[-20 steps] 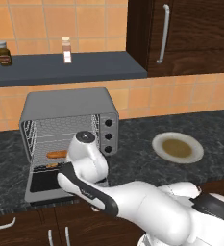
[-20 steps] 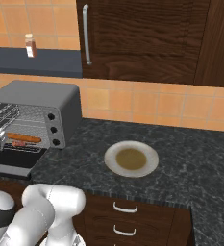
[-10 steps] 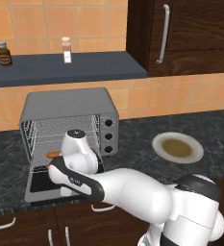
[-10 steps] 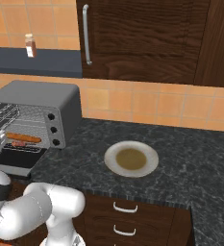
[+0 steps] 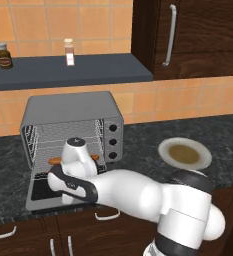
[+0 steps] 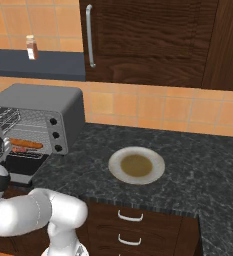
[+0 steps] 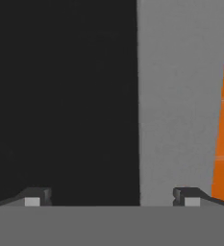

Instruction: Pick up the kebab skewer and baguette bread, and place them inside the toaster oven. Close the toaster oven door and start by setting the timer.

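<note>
The toaster oven [image 5: 73, 107] stands on the counter with its door [image 5: 38, 192] folded down flat in front. On a wire rack inside lies the baguette bread [image 6: 27, 144]; its orange ends [image 5: 54, 161] peek out on both sides of my wrist. The reddish kebab skewer [image 6: 21, 149] lies just under and beside the loaf. My arm bends low across the oven's mouth. In the hand view my gripper [image 7: 112, 201] is open, fingertips far apart, close to the door's dark glass [image 7: 60, 96] and grey frame [image 7: 180, 96].
Three black knobs [image 5: 112, 141] line the oven's right side. A round plate [image 5: 184, 153] sits on the dark counter to the right. Two bottles [image 5: 69, 52] stand on the shelf above. Drawers run below the counter edge.
My arm has swung left and further in over the oven's open door. The food and the door have not moved.
</note>
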Available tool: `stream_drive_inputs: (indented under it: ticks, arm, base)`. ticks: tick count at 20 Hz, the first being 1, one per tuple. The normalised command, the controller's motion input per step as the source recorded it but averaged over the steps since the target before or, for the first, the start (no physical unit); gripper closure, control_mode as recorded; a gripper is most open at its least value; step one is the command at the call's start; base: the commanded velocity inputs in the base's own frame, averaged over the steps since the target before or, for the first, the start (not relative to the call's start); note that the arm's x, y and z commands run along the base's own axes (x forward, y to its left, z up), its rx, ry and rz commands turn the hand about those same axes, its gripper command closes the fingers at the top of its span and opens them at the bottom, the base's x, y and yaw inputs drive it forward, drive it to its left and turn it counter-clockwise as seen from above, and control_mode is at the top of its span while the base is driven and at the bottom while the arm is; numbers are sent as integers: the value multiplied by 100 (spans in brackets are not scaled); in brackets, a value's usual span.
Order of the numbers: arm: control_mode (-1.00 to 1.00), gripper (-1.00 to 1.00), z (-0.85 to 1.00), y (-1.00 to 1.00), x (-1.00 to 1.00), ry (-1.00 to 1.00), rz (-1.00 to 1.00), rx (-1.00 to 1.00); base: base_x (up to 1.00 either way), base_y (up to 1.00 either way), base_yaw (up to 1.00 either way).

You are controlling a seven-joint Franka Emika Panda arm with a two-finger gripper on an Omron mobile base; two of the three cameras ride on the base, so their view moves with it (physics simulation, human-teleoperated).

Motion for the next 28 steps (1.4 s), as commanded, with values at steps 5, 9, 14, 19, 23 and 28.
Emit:
stream_drive_inputs:
  ticks: [5, 9, 14, 19, 23, 28]
  arm:
    - [-100, -100, -20, 9, 22, 0, 0, -3]
    - [-100, -100, -27, 5, 11, 0, 0, -3]
    - [-100, -100, -22, 0, 19, 0, 0, -2]
    - [-100, -100, -21, -2, 15, -4, 0, 0]
    - [-100, -100, -9, -20, 20, -10, 0, 0]
    - [-100, -100, -1, -36, 30, -11, 0, 0]
  base:
    - [0, 0, 0]
    - [0, 0, 0]
    - [0, 0, 0]
    - [0, 0, 0]
    - [0, 0, 0]
    - [0, 0, 0]
